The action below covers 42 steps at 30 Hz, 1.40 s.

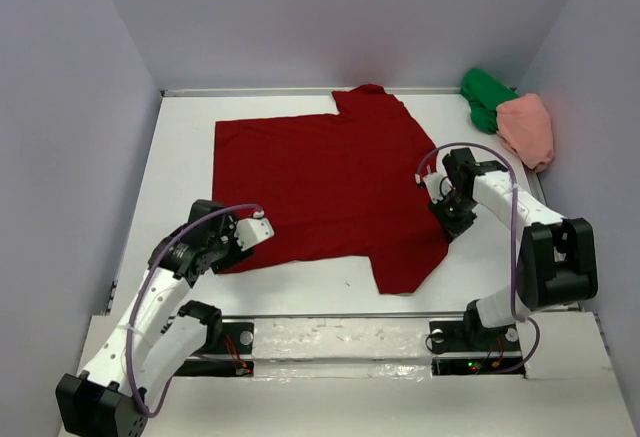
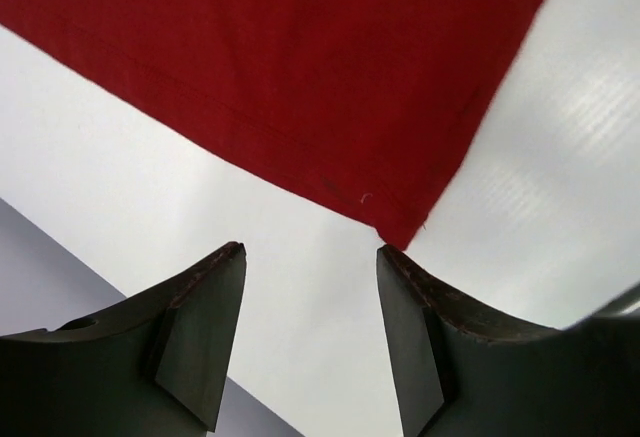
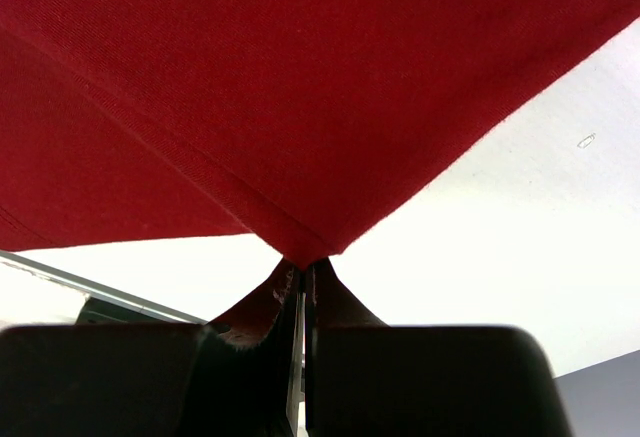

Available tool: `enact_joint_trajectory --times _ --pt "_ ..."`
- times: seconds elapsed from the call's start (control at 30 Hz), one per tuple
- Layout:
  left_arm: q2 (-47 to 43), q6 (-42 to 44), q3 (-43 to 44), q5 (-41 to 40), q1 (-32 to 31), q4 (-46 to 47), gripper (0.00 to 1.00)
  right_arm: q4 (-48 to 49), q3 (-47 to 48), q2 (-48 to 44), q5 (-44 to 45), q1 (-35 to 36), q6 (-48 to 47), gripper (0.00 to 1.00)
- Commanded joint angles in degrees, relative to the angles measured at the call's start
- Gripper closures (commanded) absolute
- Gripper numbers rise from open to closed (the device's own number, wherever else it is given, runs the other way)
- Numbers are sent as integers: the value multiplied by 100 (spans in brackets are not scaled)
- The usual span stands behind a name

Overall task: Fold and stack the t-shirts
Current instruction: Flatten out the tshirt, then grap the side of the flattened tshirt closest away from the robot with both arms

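The dark red t-shirt (image 1: 320, 187) lies spread flat across the white table (image 1: 180, 157). My right gripper (image 1: 446, 223) is at the shirt's right edge. In the right wrist view it (image 3: 305, 265) is shut, pinching a hemmed point of the red cloth (image 3: 300, 87). At the shirt's near-left corner, my left gripper (image 1: 232, 255) is open. In its wrist view the jaws (image 2: 310, 249) stand apart with bare table between them, and the red corner (image 2: 400, 227) just reaches the right fingertip (image 2: 395, 262). The green t-shirt (image 1: 485, 97) and the salmon pink t-shirt (image 1: 527, 127) lie bunched at the back right.
Grey walls (image 1: 70, 107) close in the table on the left, back and right. The arms' base rail (image 1: 340, 342) runs along the near edge.
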Motion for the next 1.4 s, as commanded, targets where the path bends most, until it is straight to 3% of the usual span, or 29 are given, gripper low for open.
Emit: enact_joint_trajectory --times 0.0,0.23,0.47,0.87,1.37 --pt "-86 818 355 413 7 -953 32 -38 124 -11 99 60 106 100" --pt "36 1872 -74 -88 7 -1227 28 42 211 288 143 60 281 100" --pt "694 2330 -418 -88 15 -806 27 103 545 648 64 60 448 100" --pt "1336 2401 -532 -308 15 267 24 165 695 1088 82 60 457 100" --pt "1935 2304 -164 236 7 -154 27 209 695 1193 319 60 475 100"
